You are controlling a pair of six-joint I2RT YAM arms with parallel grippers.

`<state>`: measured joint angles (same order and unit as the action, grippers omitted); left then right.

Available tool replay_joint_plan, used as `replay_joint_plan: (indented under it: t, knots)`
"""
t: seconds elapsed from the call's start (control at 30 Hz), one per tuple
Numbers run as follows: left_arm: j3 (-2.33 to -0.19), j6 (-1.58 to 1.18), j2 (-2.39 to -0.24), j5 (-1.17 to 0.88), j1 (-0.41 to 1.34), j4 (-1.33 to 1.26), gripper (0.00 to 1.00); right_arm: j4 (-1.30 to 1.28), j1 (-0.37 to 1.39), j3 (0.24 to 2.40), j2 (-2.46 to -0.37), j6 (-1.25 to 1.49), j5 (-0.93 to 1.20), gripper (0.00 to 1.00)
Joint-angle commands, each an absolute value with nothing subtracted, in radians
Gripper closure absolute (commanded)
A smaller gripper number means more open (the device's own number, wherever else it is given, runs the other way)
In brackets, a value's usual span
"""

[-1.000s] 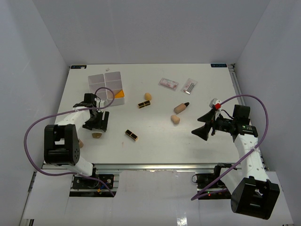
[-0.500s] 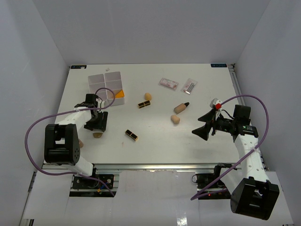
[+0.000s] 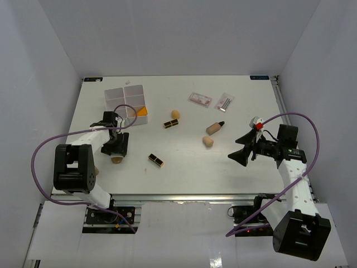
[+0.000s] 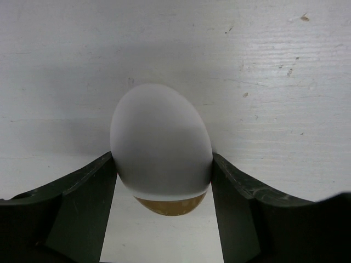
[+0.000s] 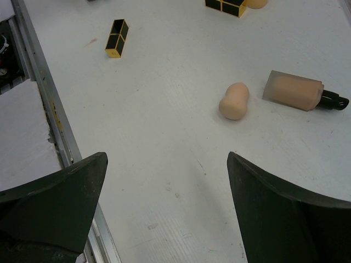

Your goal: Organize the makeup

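Note:
My left gripper (image 3: 115,149) (image 4: 162,167) is closing on a beige egg-shaped sponge (image 4: 160,142), both fingers touching its sides, low over the table near the left edge. My right gripper (image 3: 241,156) (image 5: 166,183) is open and empty above the table at the right. Ahead of it lie a peanut-shaped sponge (image 5: 233,101) (image 3: 208,141), the tan black-capped bottle (image 5: 293,90) (image 3: 214,127) and two black-and-gold lipstick tubes (image 5: 116,38) (image 3: 171,124). Another sponge (image 3: 175,114) lies mid-table. Two clear packets (image 3: 199,99) (image 3: 225,101) lie at the back. The orange tube (image 3: 142,111) lies in the box.
The white compartmented box (image 3: 124,96) stands at the back left, beyond my left gripper. Grey walls close in the table on three sides. The metal rail (image 5: 38,93) of the near edge runs beside my right gripper.
My left gripper has stayed over the sponge, and its fingers have closed in on it. The right arm has stayed still.

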<state>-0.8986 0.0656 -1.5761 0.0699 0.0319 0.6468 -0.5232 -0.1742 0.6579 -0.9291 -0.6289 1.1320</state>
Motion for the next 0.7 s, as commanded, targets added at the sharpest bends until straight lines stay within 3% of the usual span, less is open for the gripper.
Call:
replay_joint_plan:
  t: [0.0,0.1,0.37,0.53,0.67]
  knots:
    - [-0.914,0.043,-1.566,0.039,0.040,0.634,0.38,-0.520,-0.180,0.678,-0.917,-0.638,1.155,0.04]
    - [-0.927,0.027,-1.539,0.005,0.040,0.633,0.60,-0.519,-0.182,0.680,-0.917,-0.639,1.151,0.04]
    - [-0.929,0.009,-1.351,-0.256,0.041,0.572,0.96,-0.520,-0.184,0.672,-0.909,-0.639,1.171,0.04]
    - [-0.858,-0.069,-1.138,-0.484,0.089,0.458,0.99,-0.542,-0.169,0.685,-0.912,-0.634,1.254,0.05]
    - [-0.779,-0.145,-0.995,-0.624,0.178,0.288,1.00,-0.570,-0.058,0.798,-0.978,-0.581,1.220,0.06]
